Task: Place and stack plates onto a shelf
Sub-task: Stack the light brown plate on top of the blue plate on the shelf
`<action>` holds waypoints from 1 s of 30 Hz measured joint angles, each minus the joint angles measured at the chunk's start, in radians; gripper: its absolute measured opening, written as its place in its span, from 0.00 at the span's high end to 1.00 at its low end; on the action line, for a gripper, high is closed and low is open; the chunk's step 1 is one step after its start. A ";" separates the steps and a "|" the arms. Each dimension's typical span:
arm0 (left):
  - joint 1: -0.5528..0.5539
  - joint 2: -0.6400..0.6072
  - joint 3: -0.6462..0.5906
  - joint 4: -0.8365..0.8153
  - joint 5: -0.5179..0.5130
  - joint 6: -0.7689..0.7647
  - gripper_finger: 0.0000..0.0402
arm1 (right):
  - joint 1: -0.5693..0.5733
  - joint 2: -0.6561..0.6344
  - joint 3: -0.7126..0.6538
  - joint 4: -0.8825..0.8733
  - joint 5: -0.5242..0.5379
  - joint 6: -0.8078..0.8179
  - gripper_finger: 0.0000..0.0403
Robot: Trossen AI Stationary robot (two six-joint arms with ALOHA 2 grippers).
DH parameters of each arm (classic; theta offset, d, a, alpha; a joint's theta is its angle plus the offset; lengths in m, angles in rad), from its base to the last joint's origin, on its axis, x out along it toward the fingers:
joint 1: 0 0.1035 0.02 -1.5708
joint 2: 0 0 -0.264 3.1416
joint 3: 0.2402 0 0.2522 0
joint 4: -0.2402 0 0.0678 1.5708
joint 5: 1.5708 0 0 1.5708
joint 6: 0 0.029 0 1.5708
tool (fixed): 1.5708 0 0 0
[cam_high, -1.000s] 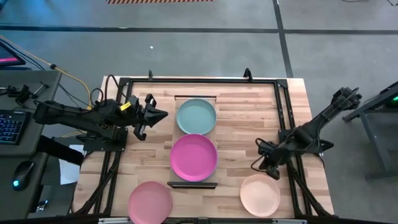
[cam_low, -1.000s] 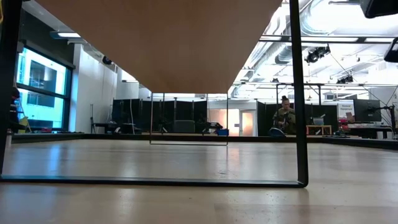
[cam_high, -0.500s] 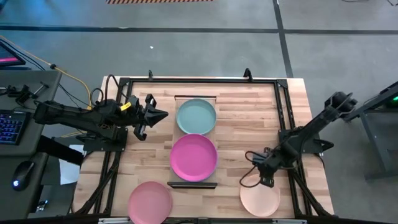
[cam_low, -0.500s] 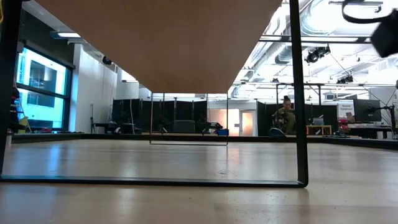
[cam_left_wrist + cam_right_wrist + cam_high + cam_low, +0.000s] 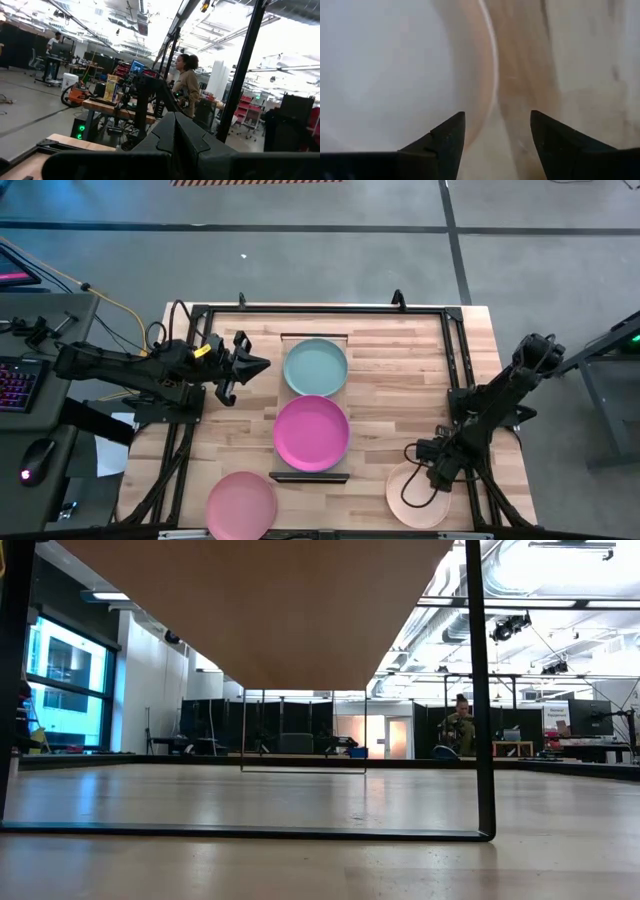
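A teal plate (image 5: 315, 367) and a magenta plate (image 5: 311, 433) lie side by side on the shelf (image 5: 309, 477). A pink plate (image 5: 241, 503) lies on the tabletop at the near left, and a peach plate (image 5: 418, 498) at the near right. My right gripper (image 5: 428, 478) (image 5: 497, 145) is open and points down over the peach plate's far rim (image 5: 489, 75), one finger on either side of it. My left gripper (image 5: 262, 364) is shut and holds nothing, left of the teal plate.
A dark metal frame (image 5: 320, 309) runs along the table's far edge and down both sides. Bare planks lie between the shelf and the right arm. In the low view the shelf's underside (image 5: 260, 610) and a dark leg (image 5: 480, 690) show, with a person far behind.
My right gripper has gone toward the table's near edge and down to the peach plate's far rim, and its fingers have spread open. The plates have stayed where they were.
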 joint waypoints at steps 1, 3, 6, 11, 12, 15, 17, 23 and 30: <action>0.000 0.000 0.000 0.000 0.000 0.010 1.00 | 0.004 0.005 0.000 0.014 0.000 0.012 0.50; 0.000 0.000 0.000 0.000 0.000 0.016 1.00 | 0.012 0.015 0.000 0.053 0.000 0.032 0.52; 0.000 0.000 0.000 0.000 0.000 0.017 1.00 | 0.024 0.046 0.000 0.114 0.001 0.070 0.56; 0.000 0.000 0.000 0.000 0.000 0.017 1.00 | 0.031 0.114 0.005 0.120 0.006 0.138 0.63; 0.000 0.000 0.000 0.000 0.000 0.017 1.00 | 0.031 0.122 0.005 0.116 0.007 0.151 0.65; 0.000 0.000 0.000 0.000 0.000 0.017 1.00 | 0.028 0.127 0.006 0.104 0.019 0.203 0.75; 0.000 0.000 0.000 0.000 0.000 0.017 1.00 | 0.024 0.124 0.005 0.091 0.022 0.229 0.87; 0.000 0.000 -0.001 0.015 0.000 0.017 1.00 | 0.007 0.057 -0.002 0.047 0.027 0.274 0.99; 0.000 -0.041 -0.001 0.071 -0.007 0.018 1.00 | -0.039 -0.180 -0.003 -0.038 0.055 0.241 1.00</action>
